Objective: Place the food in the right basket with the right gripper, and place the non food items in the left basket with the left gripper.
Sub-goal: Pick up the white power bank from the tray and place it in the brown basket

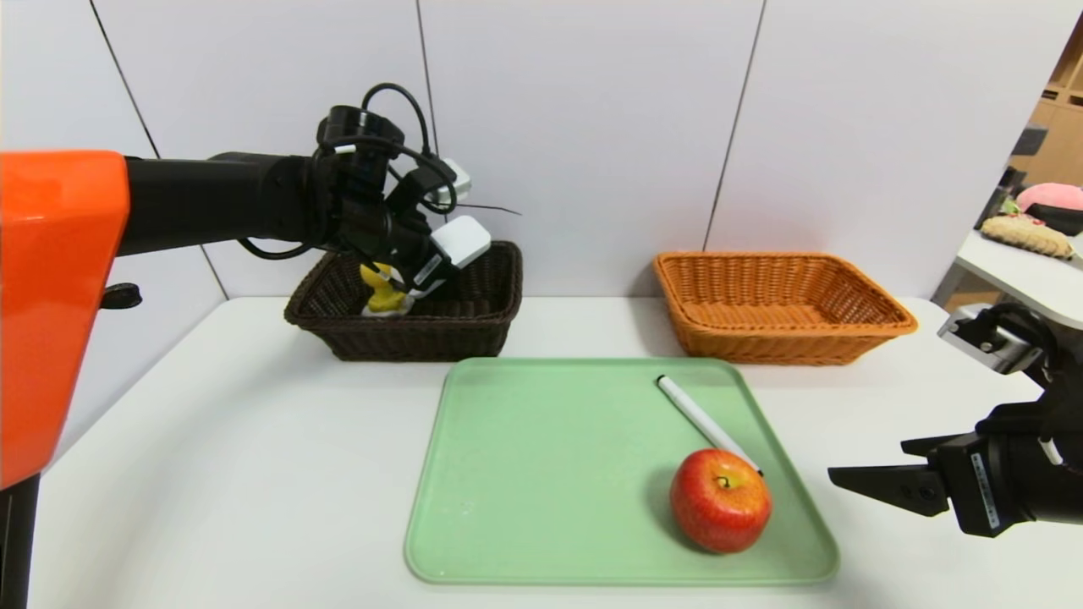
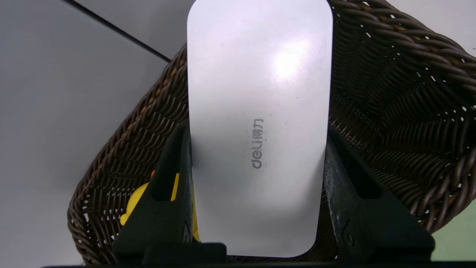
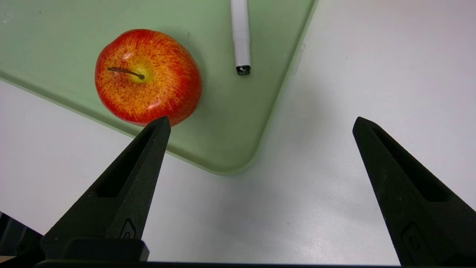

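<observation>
At the upper left of the head view, the left gripper pinches a white Deli-branded case by its sides over the dark brown wicker basket, which holds a yellow toy. The right gripper is spread wide at the lower right, beside the green tray. A red apple and a white marker lie on the tray's right side, and the orange wicker basket stands at right of centre.

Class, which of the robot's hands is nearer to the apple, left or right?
The right. The right hand is open just beside the apple; the left hand is farther off, over the dark basket.
</observation>
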Controlling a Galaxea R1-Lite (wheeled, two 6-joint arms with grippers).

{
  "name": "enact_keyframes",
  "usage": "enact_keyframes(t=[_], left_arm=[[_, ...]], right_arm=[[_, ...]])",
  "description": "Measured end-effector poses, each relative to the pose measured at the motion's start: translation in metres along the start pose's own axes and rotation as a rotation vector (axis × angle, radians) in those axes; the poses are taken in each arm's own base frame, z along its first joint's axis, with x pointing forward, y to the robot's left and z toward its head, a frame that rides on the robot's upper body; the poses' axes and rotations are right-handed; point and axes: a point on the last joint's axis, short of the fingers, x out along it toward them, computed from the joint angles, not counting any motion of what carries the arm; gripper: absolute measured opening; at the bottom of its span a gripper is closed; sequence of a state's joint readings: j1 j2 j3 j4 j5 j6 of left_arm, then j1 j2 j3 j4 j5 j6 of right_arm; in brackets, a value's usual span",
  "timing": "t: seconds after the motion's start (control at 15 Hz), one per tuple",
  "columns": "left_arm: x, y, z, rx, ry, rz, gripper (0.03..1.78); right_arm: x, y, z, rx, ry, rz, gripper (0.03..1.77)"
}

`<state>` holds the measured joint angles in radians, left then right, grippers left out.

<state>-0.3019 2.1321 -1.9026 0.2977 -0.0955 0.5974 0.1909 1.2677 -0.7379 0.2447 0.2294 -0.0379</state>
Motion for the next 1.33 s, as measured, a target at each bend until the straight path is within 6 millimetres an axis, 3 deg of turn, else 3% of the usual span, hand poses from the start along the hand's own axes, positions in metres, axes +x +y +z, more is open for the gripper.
enact_keyframes(t=[0.2,0.47,0.73,0.93,1.07,1.33], left_arm=[[0.009,-0.004,-0.004,0.002,0.017,-0.016,1.01],[0.019,-0.013,-0.009,-0.004,0.037,-0.042,1.30],[0.018,-0.013,-0.006,-0.016,0.029,-0.037,1.46],[-0.002,-0.007,0.006,-0.084,-0.012,-0.010,1.54],[-0.028,-0.009,0.020,-0.174,-0.048,-0.007,1.57],[-0.079,-0.035,0.024,-0.331,-0.033,-0.069,1.63]], right_arm=[[0.000,-0.001,0.000,0.005,0.000,-0.005,1.70],[-0.001,-0.002,0.000,0.007,-0.003,-0.010,1.70],[-0.001,-0.002,0.002,0.007,-0.010,-0.012,1.70],[-0.003,-0.002,0.004,0.005,-0.020,-0.008,1.70],[-0.003,0.000,0.005,-0.002,-0.025,-0.001,1.70],[-0.005,0.007,0.011,-0.035,-0.043,0.029,1.70]])
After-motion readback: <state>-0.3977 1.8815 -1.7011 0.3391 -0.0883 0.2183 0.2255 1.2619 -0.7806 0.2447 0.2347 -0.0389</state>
